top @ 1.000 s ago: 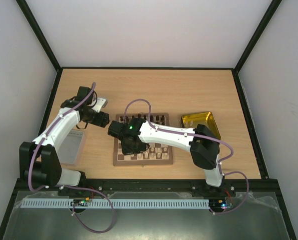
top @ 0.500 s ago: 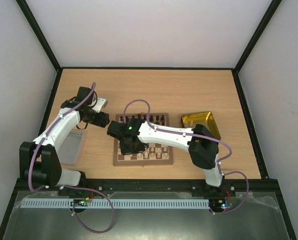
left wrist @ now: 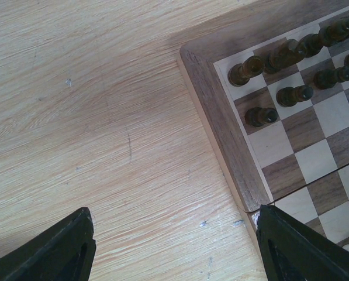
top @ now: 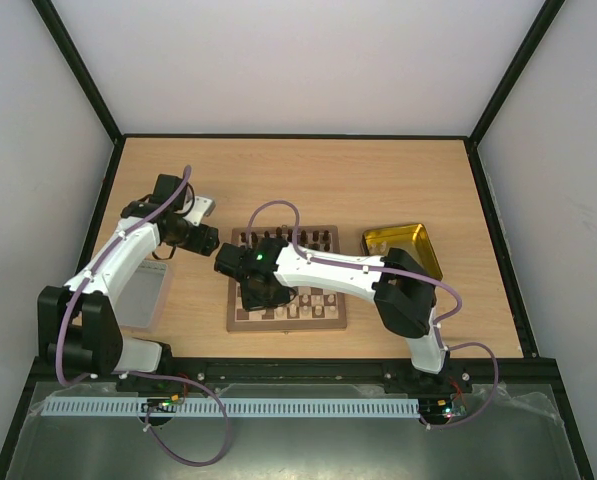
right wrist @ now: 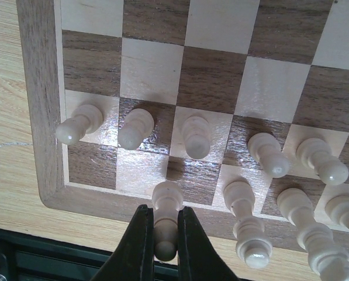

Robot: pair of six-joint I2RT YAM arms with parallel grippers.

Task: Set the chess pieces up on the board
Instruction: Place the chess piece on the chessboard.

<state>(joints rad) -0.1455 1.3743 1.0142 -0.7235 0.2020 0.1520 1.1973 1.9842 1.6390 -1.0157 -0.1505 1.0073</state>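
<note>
Top external view: the board (top: pixel 288 325) lies square to the table (top: pixel 378 170) just ahead of the arms. Its dark pieces (top: pixel 313 238) are along the far edge and its cream pieces (top: pixel 308 308) along the near edge. A yellow tray (top: pixel 403 245) sits to its right and a grey lid (top: pixel 143 290) to its left.

The right arm reaches across the board's near-left corner. From its wrist, the right gripper (right wrist: pixel 166 240) has its fingers together on the upper part of one cream piece (right wrist: pixel 167 200). That piece stands roughly upright, long axis up and down, with the foot towards the board and the head pinched between the fingers. The foot is at the near row, right by the border (right wrist: pixel 40 105), about where the second and third squares from the corner meet. I cannot tell whether it touches the wood. Beyond it stands a row of cream pawns (right wrist: pixel 196 136), each on its own square, and taller cream figures (right wrist: pixel 244 225) fill the near row to the right. All are upright.

The left gripper (left wrist: pixel 177 240) hangs over bare table by the board's far-left corner, fingers (left wrist: pixel 63 249) wide apart and holding nothing. One fingertip overlaps the board's edge (left wrist: pixel 221 117) in that view. The dark pieces (left wrist: pixel 247 69) there stand upright in two rows.
</note>
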